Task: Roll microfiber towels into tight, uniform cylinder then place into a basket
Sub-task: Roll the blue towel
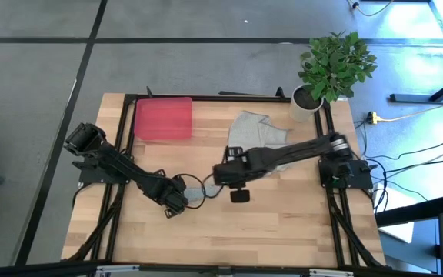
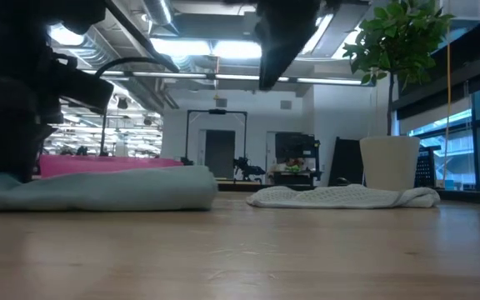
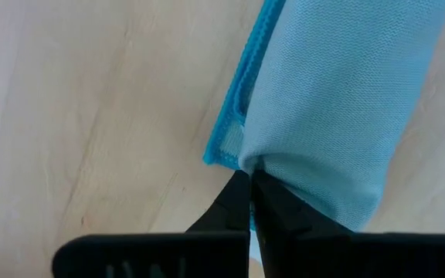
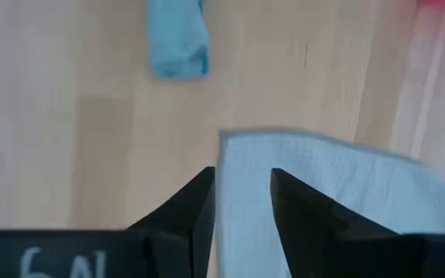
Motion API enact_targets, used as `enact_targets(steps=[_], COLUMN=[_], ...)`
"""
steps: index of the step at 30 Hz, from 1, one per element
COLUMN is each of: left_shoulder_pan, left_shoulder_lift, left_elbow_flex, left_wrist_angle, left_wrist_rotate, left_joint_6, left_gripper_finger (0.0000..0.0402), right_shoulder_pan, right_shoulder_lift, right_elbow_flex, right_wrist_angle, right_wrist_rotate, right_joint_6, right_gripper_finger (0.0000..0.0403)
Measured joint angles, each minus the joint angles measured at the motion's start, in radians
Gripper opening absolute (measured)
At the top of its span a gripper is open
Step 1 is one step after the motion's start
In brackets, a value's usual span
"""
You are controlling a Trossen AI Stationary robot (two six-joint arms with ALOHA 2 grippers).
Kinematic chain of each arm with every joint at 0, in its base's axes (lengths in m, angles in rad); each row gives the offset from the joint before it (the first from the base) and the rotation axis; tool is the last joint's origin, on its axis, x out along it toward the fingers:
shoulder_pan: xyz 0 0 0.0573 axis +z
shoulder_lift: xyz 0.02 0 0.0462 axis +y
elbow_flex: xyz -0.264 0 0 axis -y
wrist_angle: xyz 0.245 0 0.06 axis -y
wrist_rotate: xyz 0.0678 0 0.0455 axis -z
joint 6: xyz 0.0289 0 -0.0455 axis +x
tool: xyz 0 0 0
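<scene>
- Microfiber towels are sitting at two different stages: the blue-teal towel [image 2: 98, 190] is lying rolled into a cylinder on the table [image 1: 283, 223], near its middle and in front of the basket, while the grey towel [image 1: 261, 132] is lying loosely crumpled farther back, between the basket and the plant pot [image 1: 304, 104].
- We are seeing nothing inside the red basket [image 1: 162, 119] from above, so we are judging that no towel is placed yet.
- We are pinching one end of the blue-teal roll with the left gripper [image 3: 250, 202], its fingers closed on the hemmed corner.
- We are holding the right gripper [image 4: 242, 202] above the table near the other end of the roll, just in front of the grey towel; its fingers are standing apart, and in the right wrist view a pale cloth edge is lying past them, with nothing gripped.
- We are judging the job under halfway: one roll is formed but not basketed, and the grey towel is waiting to be flattened, rolled and placed.
</scene>
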Motion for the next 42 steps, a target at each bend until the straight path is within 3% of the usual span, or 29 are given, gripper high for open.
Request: enact_targets(steps=[9, 15, 42], left_shoulder_pan=[0.001, 0.002, 0.002], left_shoulder_lift=[0.0, 0.0, 0.0], left_elbow_flex=[0.0, 0.0, 0.0], left_wrist_angle=[0.0, 0.0, 0.003], left_wrist_rotate=[0.008, 0.009, 0.032], left_joint_6=[0.001, 0.001, -0.009], left_gripper_finger=[0.0, 0.0, 0.0], right_shoulder_pan=[0.063, 0.07, 0.07], right_shoulder_lift=[-0.346, -0.448, -0.453], right_elbow_flex=[-0.426, -0.602, -0.655], right_wrist_angle=[0.466, 0.619, 0.625], right_wrist_rotate=[-0.009, -0.019, -0.026], right_joint_6=[0.015, -0.001, -0.008], right_gripper_finger=[0.0127, 0.0127, 0.0126])
